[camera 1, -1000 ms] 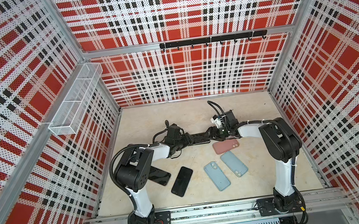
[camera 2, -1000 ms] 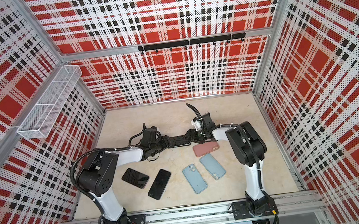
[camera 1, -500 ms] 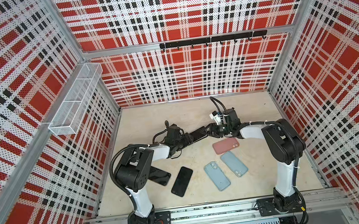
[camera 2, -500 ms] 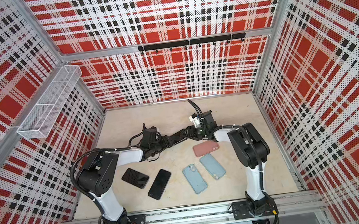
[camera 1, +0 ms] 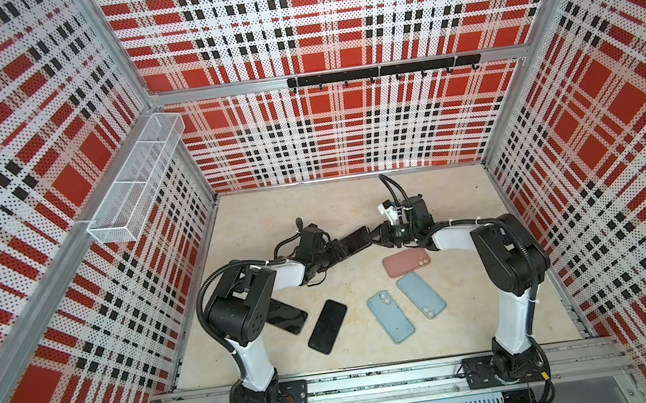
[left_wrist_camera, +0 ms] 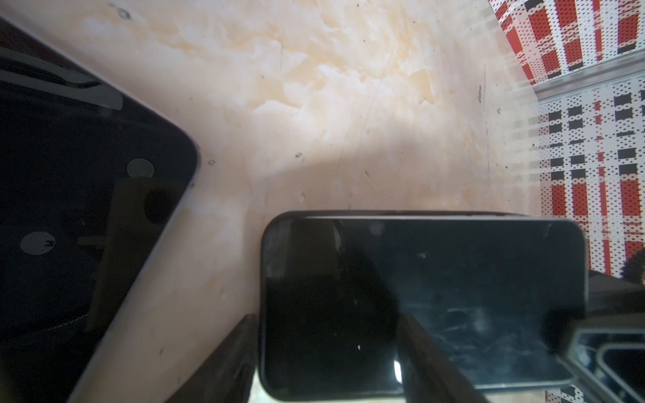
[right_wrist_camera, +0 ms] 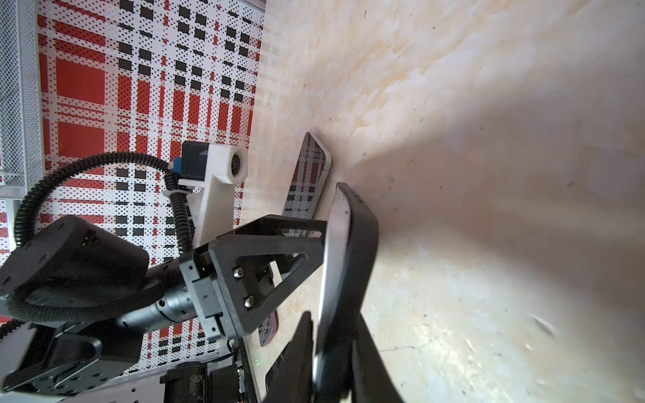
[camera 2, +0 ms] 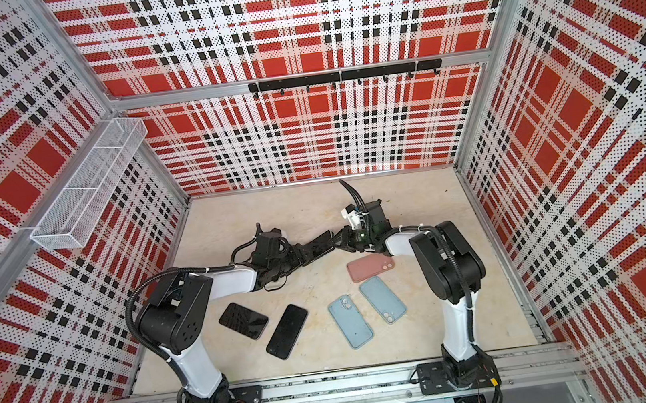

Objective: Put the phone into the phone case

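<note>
Black glossy phone (left_wrist_camera: 419, 303), rounded corners.

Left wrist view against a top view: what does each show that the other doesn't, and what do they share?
Only the left wrist view: close-ups of the smudged screen of the held black phone and the rounded corner of another dark phone. Only the top view: the pink case, two blue cases, two black phones lying flat, both arms, the wire basket. Shared: the black phone held in the right jaws, the beige table, the plaid walls.
</note>
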You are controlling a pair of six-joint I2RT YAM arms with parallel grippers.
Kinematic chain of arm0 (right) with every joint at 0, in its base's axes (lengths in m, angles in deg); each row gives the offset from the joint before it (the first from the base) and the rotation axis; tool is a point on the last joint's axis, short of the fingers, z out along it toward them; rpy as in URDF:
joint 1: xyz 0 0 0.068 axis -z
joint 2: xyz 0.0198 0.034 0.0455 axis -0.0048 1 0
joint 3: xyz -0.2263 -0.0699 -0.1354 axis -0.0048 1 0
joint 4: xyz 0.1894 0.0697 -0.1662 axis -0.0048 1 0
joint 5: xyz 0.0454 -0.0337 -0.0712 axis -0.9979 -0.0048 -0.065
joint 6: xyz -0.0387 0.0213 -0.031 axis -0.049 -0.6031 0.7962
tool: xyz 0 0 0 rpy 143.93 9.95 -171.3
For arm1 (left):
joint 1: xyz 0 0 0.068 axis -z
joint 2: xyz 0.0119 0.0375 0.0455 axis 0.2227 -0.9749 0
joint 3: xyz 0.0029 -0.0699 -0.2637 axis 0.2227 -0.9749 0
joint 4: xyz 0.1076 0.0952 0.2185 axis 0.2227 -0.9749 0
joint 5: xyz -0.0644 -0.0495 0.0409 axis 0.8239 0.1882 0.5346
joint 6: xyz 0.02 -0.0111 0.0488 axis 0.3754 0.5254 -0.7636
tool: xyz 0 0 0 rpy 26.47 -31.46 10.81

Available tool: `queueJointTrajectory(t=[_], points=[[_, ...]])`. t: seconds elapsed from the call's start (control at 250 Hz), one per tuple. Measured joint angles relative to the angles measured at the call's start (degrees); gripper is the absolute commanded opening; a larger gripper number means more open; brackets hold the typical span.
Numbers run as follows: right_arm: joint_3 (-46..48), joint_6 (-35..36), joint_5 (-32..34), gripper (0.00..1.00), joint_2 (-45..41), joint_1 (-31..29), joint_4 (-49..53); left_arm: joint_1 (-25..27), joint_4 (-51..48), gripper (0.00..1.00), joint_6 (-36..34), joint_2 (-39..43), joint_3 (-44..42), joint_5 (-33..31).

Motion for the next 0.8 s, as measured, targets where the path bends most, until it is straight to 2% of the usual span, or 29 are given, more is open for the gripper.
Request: queueJointTrajectory(t=[0.156,0.28,0.564,0.8], points=[[-0.02,0.68,0.96,0.05,0.0,0.0,0.94,-0.02,-0.02,0.68,0.0,0.07,0.0,0.0],[-0.09,1.62,1.79,0.04,-0.02,0.0,2.14,-0.13,-0.2,0.72,0.0,0.57,-0.26,0.17],[-0.09,2.6,2.62,0.0,-3.8,0.76,4.63,-2.08,-1.57,1.0,-0.28,8.35,-1.29,0.66],[0.68,0.9,1.07,0.0,-7.28,4.35,2.56,-6.29,-1.44,0.99,-2.25,17.42,-1.62,2.97]])
